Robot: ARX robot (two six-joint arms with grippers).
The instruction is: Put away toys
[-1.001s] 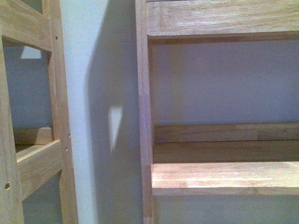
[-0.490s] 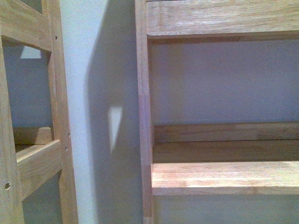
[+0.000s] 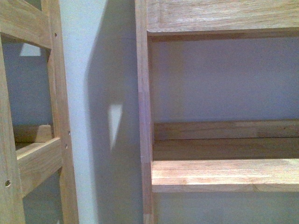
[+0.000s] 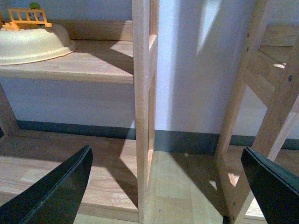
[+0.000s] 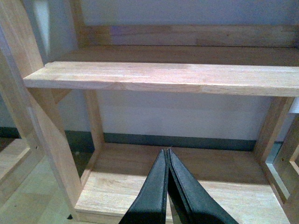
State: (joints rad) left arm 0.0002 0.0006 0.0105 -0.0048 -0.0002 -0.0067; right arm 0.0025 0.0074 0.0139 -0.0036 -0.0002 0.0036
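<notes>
Front view is filled by two pale wooden shelving units: the right-hand wooden shelf unit [image 3: 224,175] and the left-hand wooden frame [image 3: 32,158], set apart by a strip of white wall [image 3: 88,112]. No gripper is seen there. From the left wrist, the left gripper [image 4: 166,186] is seen with its dark fingers [image 4: 60,191] spread wide, nothing between them; beyond it, a cream shallow plastic bowl [image 4: 32,44] rests on a shelf board, with a small orange toy fence [image 4: 30,17] on top of it. From the right wrist, the right gripper [image 5: 167,161] is pressed closed, empty, above the lowest board. The orange-yellow plush animal cannot be found in any view.
</notes>
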